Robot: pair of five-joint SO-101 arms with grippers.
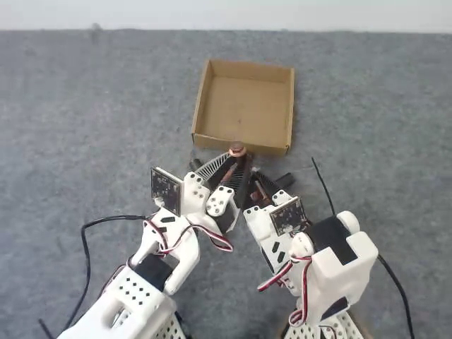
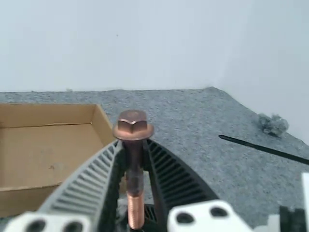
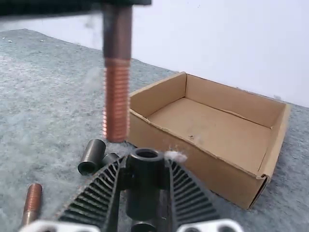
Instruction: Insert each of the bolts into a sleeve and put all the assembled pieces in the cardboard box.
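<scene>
My left gripper [image 2: 133, 147]: clamped on copper bolt [image 2: 133, 129], head up.
My right gripper [image 3: 145, 166]: grasping black sleeve [image 3: 145, 191], upright.
Bolt tip: near the sleeve's mouth, not inside.
Cardboard box [image 1: 241, 143]: just beyond.

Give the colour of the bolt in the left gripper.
Copper-brown. The bolt in the left gripper shows best in the left wrist view.

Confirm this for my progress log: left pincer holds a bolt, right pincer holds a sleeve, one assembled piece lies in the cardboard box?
No: the cardboard box is empty, as the high view shows. The left pincer does hold a bolt and the right pincer a sleeve.
</scene>
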